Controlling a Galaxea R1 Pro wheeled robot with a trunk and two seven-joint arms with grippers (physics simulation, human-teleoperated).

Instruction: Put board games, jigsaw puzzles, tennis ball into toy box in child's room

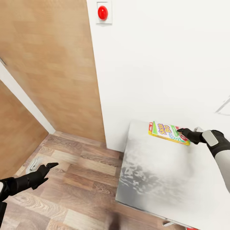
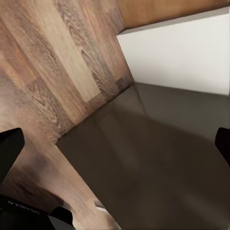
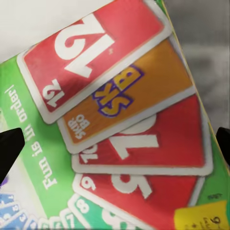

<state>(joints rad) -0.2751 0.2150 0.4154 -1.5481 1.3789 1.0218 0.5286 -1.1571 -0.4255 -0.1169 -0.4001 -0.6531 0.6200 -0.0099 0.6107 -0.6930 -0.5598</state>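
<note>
While the right hand [image 1: 179, 130] reaches over the far part of the glossy table [image 1: 150, 179], its fingers spread wide on either side of the printed lid, the SKIP BO game box [image 1: 168, 132] lies flat near the wall [image 1: 159, 64]. Off to the side, the left hand [image 1: 51, 165] hangs with fingers apart above the wooden floor [image 1: 80, 172], holding nothing.

counted in view
one skip bo game box [image 1: 168, 133], one red wall button [image 1: 102, 12], two grippers, left [image 1: 51, 166] and right [image 1: 179, 130].
</note>
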